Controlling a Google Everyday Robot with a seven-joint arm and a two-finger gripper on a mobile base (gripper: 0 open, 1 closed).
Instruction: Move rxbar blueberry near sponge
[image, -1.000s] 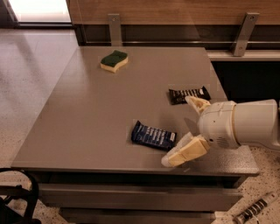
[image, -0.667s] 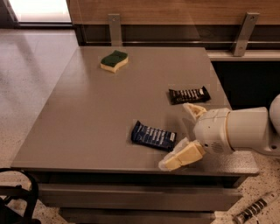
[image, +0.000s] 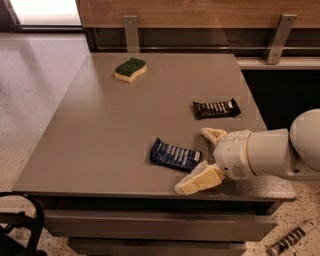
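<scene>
The rxbar blueberry (image: 175, 154), a flat dark blue bar with white lettering, lies near the table's front edge. The sponge (image: 130, 69), green on top over yellow foam, sits at the far left of the table. My gripper (image: 200, 157) reaches in from the right, just to the right of the blue bar. It is open, with one finger beyond the bar's right end and the other (image: 197, 181) in front of it near the table edge. It holds nothing.
A black-wrapped bar (image: 216, 108) lies at the right, beyond my gripper. The grey table (image: 100, 130) has its front edge just under my lower finger. A wooden wall with metal brackets (image: 131, 31) runs behind the table. A dark object (image: 17, 230) stands at the lower left on the floor.
My gripper and arm have moved left, closer to the blue bar's right end. The bar, the sponge and the black bar have not moved.
</scene>
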